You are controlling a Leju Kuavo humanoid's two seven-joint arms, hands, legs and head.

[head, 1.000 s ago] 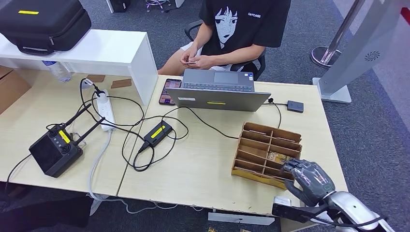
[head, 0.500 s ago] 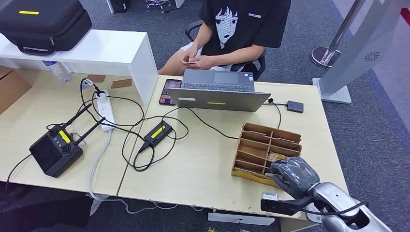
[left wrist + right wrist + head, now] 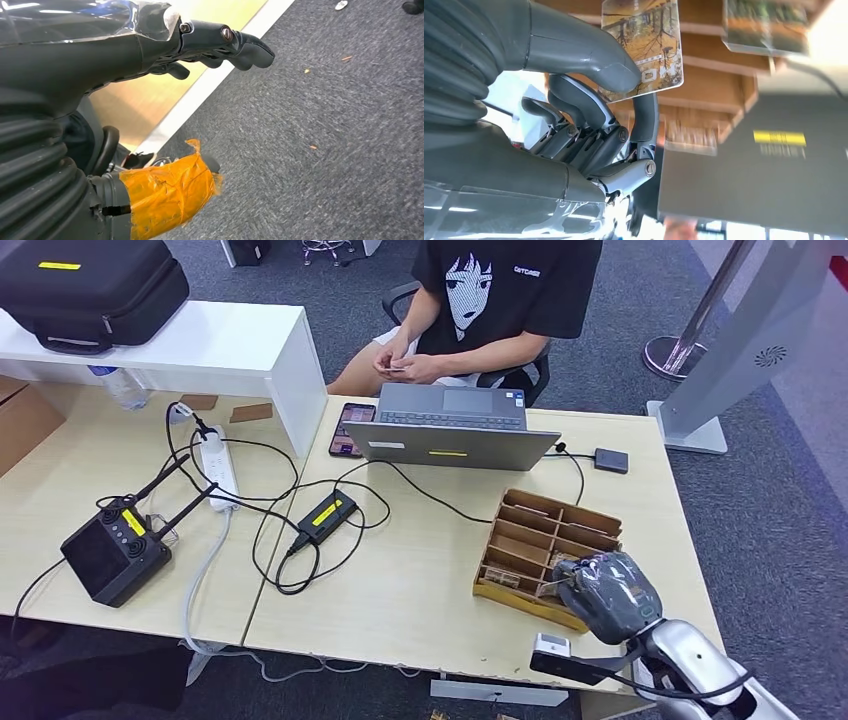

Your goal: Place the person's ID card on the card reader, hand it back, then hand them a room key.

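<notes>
my right hand point(image 3: 589, 115) pinches a room key card point(image 3: 646, 45) over the wooden organizer point(image 3: 530, 540) | my left hand point(image 3: 200, 42) hangs empty, fingers apart

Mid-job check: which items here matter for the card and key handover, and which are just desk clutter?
Job:
right hand pinching a card
wooden card tray
small black box, maybe the reader
seated person

Clutter:
laptop
phone
power strip
black controller
</notes>
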